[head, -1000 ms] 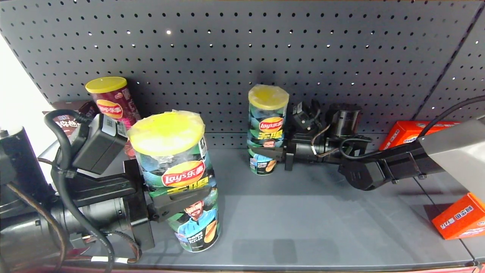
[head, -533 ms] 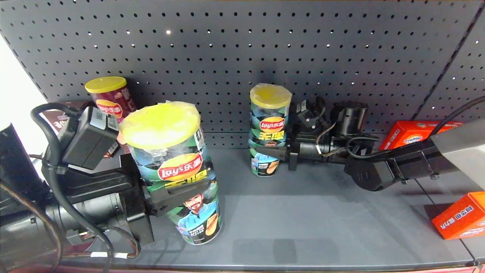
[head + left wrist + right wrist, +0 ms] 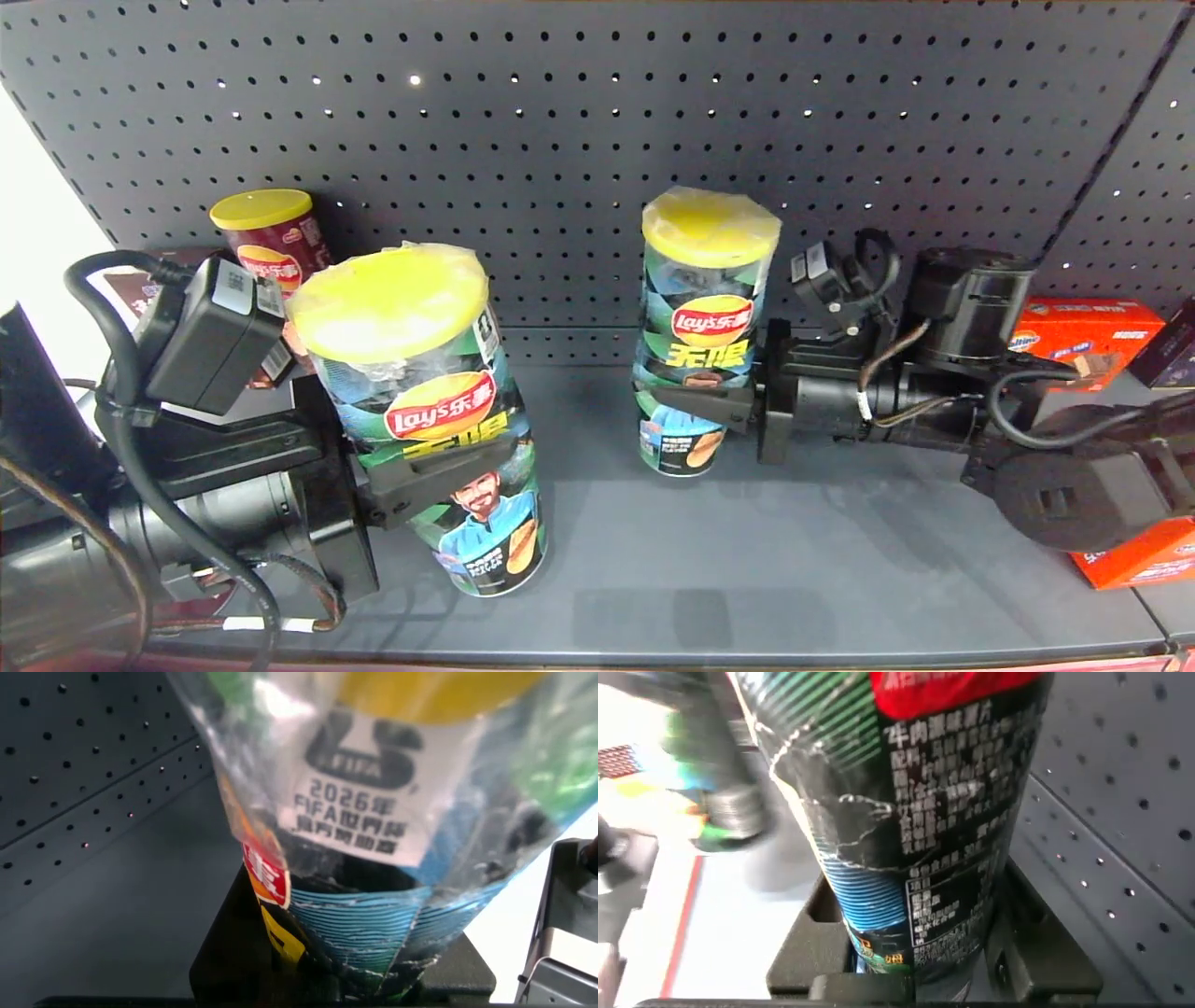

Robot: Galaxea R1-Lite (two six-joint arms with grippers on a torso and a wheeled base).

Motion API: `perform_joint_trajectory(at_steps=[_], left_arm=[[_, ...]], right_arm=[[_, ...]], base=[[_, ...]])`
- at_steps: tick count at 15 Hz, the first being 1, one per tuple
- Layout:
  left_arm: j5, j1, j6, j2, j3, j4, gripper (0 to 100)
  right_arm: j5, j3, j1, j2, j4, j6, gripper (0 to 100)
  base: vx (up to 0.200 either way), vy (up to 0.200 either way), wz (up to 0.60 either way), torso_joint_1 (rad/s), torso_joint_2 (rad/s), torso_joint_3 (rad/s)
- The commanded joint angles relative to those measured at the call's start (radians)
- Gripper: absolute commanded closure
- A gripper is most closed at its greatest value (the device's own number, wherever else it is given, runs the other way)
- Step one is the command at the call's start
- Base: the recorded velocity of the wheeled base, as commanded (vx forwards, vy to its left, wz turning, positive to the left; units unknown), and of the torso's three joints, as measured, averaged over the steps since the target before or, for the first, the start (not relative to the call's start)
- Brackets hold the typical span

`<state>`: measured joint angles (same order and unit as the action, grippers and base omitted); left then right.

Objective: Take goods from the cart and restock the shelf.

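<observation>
Two green-and-blue chip cans with yellow lids are over the grey shelf [image 3: 747, 579]. My left gripper [image 3: 446, 459] is shut on the nearer can [image 3: 429, 401], which leans left at the shelf's front left; the same can [image 3: 374, 812] shows close up between that gripper's [image 3: 346, 971] dark fingers. My right gripper [image 3: 702, 399] is shut on the second can [image 3: 705, 327], upright at mid-shelf in front of the pegboard [image 3: 597, 140]. I cannot tell whether its base touches the shelf. The right wrist view shows this can [image 3: 924, 812] clamped in the gripper [image 3: 915, 961].
A maroon chip can [image 3: 271, 238] with a yellow lid stands at the back left, beside a dark packet [image 3: 135, 287]. Orange boxes sit at the right, one at the back [image 3: 1088, 327] and one at the front [image 3: 1134, 555]. Bare shelf lies between the two held cans.
My right arm has drawn its can away from the pegboard, nearer and to the right. The left can has tipped a little more to the left.
</observation>
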<state>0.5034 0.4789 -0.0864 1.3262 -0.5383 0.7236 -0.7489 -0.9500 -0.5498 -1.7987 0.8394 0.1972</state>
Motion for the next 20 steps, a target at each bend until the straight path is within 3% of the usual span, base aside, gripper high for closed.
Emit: perform_joint_trajectory(at_steps=[1,4,9,20], left_arm=[[0.0,0.0,0.0,-0.004,0.003,0.0,100],[0.0,0.0,-0.001,-0.004,0.003,0.0,100],[0.0,0.0,-0.003,-0.004,0.006,0.0,100],[0.001,0.001,-0.003,-0.004,0.034,0.0,100]], right_arm=[[0.029,0.106,-0.042,0.136,0.007,-0.002,100],[0.089,0.257,-0.088,0.226,0.029,-0.007,100],[0.163,0.444,-0.108,0.162,0.237,-0.012,100],[0.163,0.418,-0.119,0.047,0.287,-0.01,100]], base=[[0.0,0.0,0.0,0.0,0.0,0.0],[0.0,0.0,0.0,0.0,0.0,0.0],[0.0,0.0,0.0,0.0,0.0,0.0],[0.0,0.0,0.0,0.0,0.0,0.0]])
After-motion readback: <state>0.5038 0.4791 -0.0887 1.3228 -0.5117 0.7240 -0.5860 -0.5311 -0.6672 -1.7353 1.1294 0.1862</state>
